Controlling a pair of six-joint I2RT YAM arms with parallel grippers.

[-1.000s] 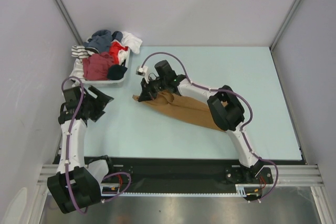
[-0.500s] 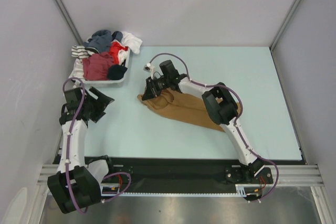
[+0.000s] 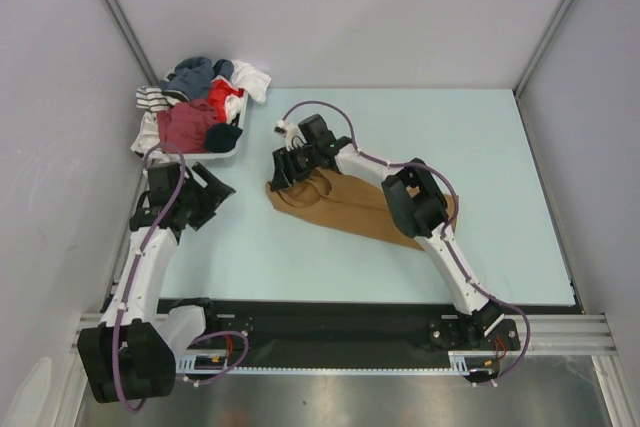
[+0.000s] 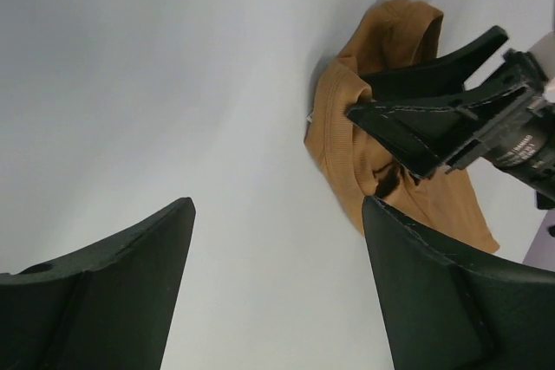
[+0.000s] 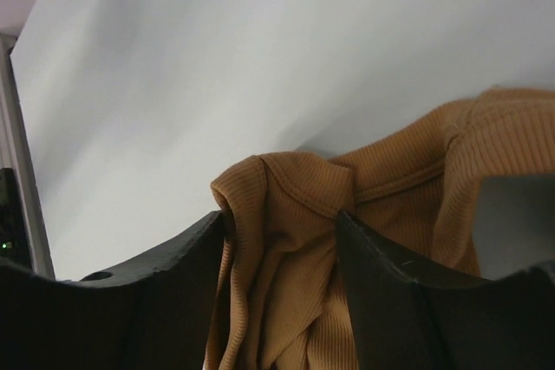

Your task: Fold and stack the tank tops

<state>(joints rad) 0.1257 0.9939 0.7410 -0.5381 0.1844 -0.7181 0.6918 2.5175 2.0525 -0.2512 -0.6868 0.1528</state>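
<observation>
The tabletop (image 3: 500,167) is pale blue-green, with grey walls on three sides. The tan tank top (image 3: 345,212) is the biggest thing on it. It lies near the middle as a long, bunched strip that goes from the left end toward the right and a little nearer to me. My right arm (image 3: 430,217) lies across it and hides part of its right end.

In the far left corner stands a white tray (image 3: 226,155) full of mixed clothes: blue-grey, striped, white and bright red pieces. The dark red tank top (image 3: 183,127) is on the near side of this pile. The tray is well apart from the tan top.

My right hand (image 5: 277,214) is at the left end of the tan top. Its fingers are apart, and a raised fold of the cloth stands between them. My left hand (image 4: 277,210) is wide open with nothing in it, over bare tabletop between the tray and the tan top.

One second ago my right hand was closed on that end of the cloth; now it has opened. The left end of the tan top sits a little more to the right than before. My left arm has moved to the right and its hand is closer to the tan top.
</observation>
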